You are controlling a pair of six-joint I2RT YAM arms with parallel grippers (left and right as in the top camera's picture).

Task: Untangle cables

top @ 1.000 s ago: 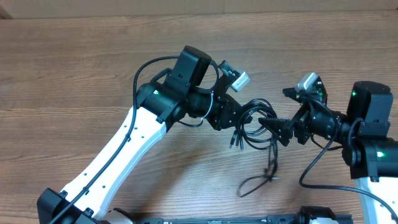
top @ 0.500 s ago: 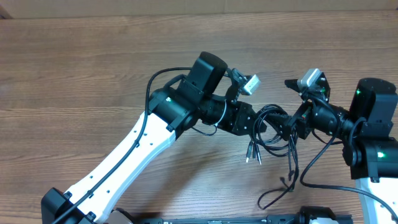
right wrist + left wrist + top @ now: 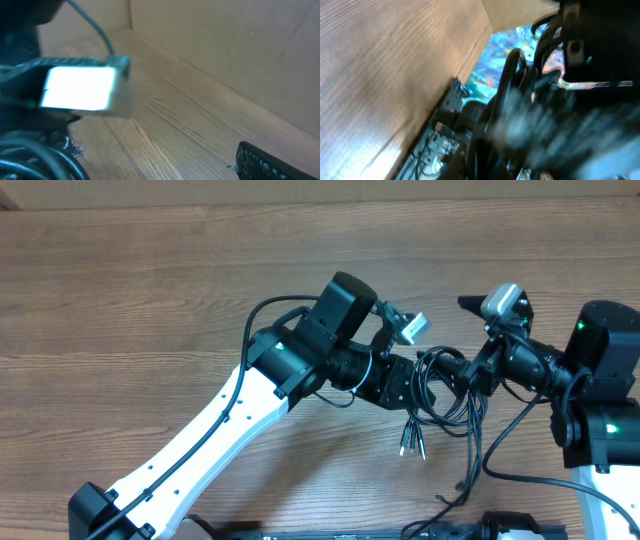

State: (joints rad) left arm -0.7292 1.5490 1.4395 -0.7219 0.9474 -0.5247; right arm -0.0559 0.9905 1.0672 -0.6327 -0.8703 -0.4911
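A tangled bundle of thin black cables [image 3: 445,395] hangs between the two arms at centre right of the overhead view. My left gripper [image 3: 412,385] is shut on the bundle's left side. Two silver-tipped plug ends [image 3: 410,445] dangle below it. One cable strand [image 3: 468,475] trails down toward the table's front edge. My right gripper [image 3: 460,338] stands wide open against the bundle's right side, with its lower finger among the loops. In the left wrist view the cables [image 3: 510,85] are a close, blurred mass. In the right wrist view, cable loops [image 3: 30,157] lie at lower left and one fingertip [image 3: 260,160] at lower right.
The wooden table [image 3: 150,300] stretches left and back. A cardboard wall [image 3: 225,50] borders its far side. The left arm's white wrist camera [image 3: 80,90] is close in front of the right wrist. A dark rail [image 3: 350,532] runs along the front edge.
My left arm has carried the cable bundle to the right, up against the right gripper. The trailing strand dragged right with it. The right gripper shifted slightly up and stayed open.
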